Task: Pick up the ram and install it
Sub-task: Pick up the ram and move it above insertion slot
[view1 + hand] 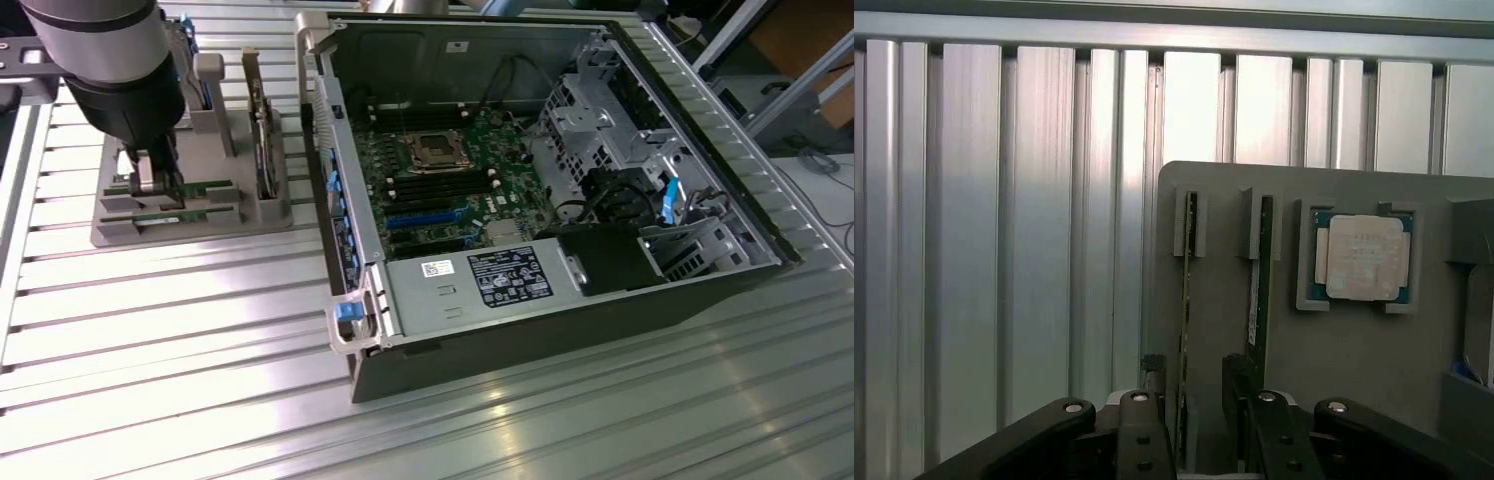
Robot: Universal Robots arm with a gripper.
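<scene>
Here the ram [1186,300], a thin green stick on edge, sits between the wide-open jaws.

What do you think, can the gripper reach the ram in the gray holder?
Likely yes: the open gripper hangs at the holder, a finger on each side of the ram, nothing between. A second ram stands close by.

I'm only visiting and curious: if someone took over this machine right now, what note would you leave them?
Gripper: open, down at the grey holder, jaws either side of one ram stick, not closed on it.
Second ram stick: beside it in the same holder.
Open computer case: on the exterior view's right, apart from the holder.
Done: nothing lifted. Left: pick-up and installation.
</scene>
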